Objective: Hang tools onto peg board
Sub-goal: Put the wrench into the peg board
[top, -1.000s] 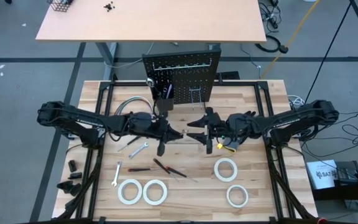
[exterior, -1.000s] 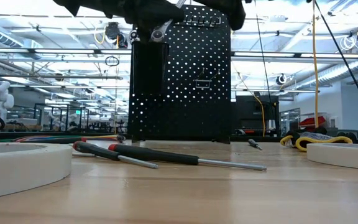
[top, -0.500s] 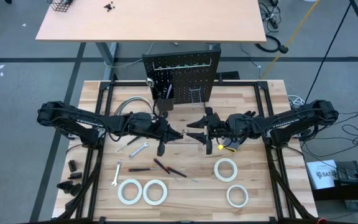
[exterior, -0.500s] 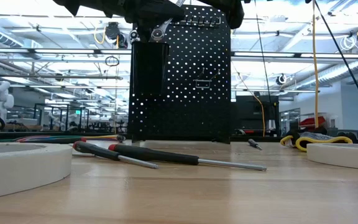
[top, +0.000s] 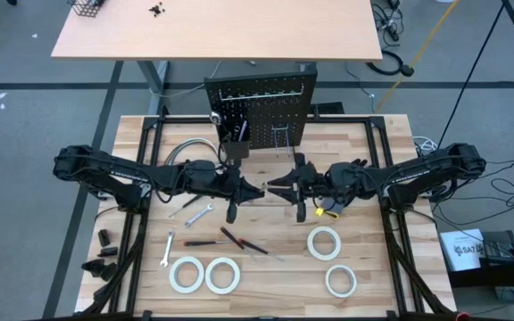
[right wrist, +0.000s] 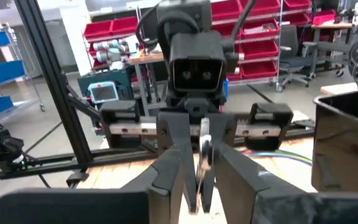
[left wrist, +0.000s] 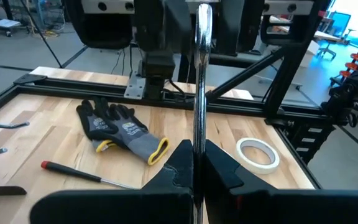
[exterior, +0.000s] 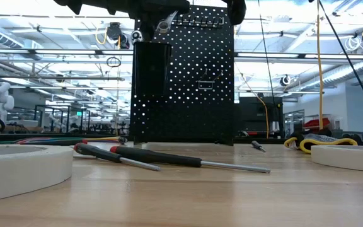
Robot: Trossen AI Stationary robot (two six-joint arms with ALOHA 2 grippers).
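Note:
A silver wrench [left wrist: 195,118] hangs in the air over the middle of the table, in front of the upright black peg board [top: 261,107]. My left gripper [top: 255,190] is shut on its shaft. My right gripper [top: 273,189] faces it from the table's right and is closing on the wrench's far end [right wrist: 204,149]. In the low view only a ring end [exterior: 164,26] shows at the top edge. More tools lie on the wood: two wrenches [top: 199,215], at least three screwdrivers [top: 239,239] and several white tape rolls [top: 325,242]. My left gripper pinches the wrench's shaft [left wrist: 194,163] between its two fingers, coming level from the table's left and lying across it. The wrench is clear of the table and stands upright, sticking out above and below the fingertips. My right gripper has the wrench's free end [right wrist: 202,163] between its two fingers, coming level from the table's right. Its fingers lie across the wrench.
A grey cable bundle [top: 190,150] curves at the back left, and a black-and-yellow glove [top: 328,210] lies under the right arm. A small black bin [top: 236,132] and wire hooks [top: 281,135] sit on the peg board. A black frame [top: 141,178] borders the tabletop.
My right gripper is closing: its fingers stood about half open a second ago and now lie close around the wrench's end. Both arms have kept their places, and the wrench stays in the air between them.

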